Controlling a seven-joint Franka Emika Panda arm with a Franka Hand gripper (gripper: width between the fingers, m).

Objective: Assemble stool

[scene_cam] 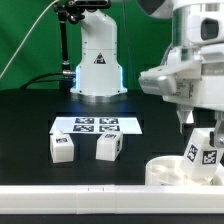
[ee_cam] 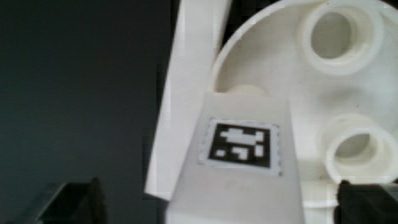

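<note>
A black table [scene_cam: 30, 130] holds a white plastic stool kit and a white robot arm. In the exterior view, the round seat [scene_cam: 168, 172] lies flat near the front edge on that view's right, with an upright leg [scene_cam: 205, 150] standing on it, black-and-white tags facing the camera. The gripper [scene_cam: 195, 125] hangs just above and beside this leg. From here it is hard to tell how far its jaws are apart. Only this view shows the rest of the scene: a loose leg [scene_cam: 62, 148] and a second loose leg [scene_cam: 108, 148] stand side by side, well apart from the seat, just in front of the marker board [scene_cam: 97, 125], and a long white rail [scene_cam: 70, 195] runs along the front. The wrist view looks closely at the seat [ee_cam: 356, 90], showing two round holes and the upright leg [ee_cam: 205, 110] with one tag [ee_cam: 244, 143]. Here the gripper [ee_cam: 217, 200] is plainly wide open. Its dark fingertips [ee_cam: 71, 205] straddle the leg and hold nothing.
</note>
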